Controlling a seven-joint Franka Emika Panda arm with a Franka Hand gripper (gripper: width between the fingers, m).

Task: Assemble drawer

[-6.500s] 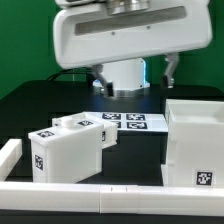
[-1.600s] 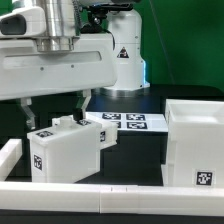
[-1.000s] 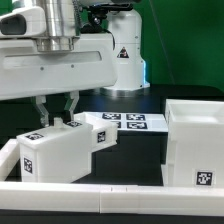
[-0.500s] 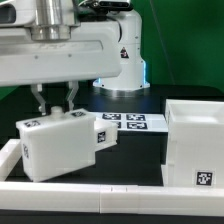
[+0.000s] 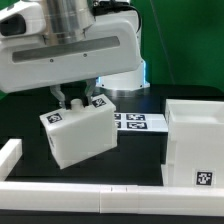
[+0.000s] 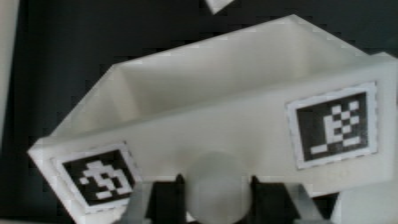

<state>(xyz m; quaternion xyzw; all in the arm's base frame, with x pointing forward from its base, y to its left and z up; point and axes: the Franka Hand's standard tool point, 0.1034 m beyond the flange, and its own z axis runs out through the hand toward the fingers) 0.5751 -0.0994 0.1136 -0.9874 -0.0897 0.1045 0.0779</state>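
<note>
My gripper (image 5: 72, 102) is shut on the round knob of a white drawer tray (image 5: 82, 138) and holds it tilted above the black table, at the exterior view's left. Tags show on the tray's upper edge. In the wrist view the gripper (image 6: 217, 196) pinches the tray's (image 6: 205, 95) knob between two tags, and the hollow inside faces the camera. The large hollow white shell (image 5: 196, 145) stands at the exterior view's right with a tag low on its front. A second tray does not show.
The marker board (image 5: 140, 122) lies flat behind the held tray. A low white border rail (image 5: 100, 192) runs along the front and another (image 5: 9, 153) along the exterior view's left. The arm's white body fills the upper half of the view.
The gripper came down on the tray at the left, closed on its knob, then lifted it and carried it toward the exterior view's right, tilting it.
</note>
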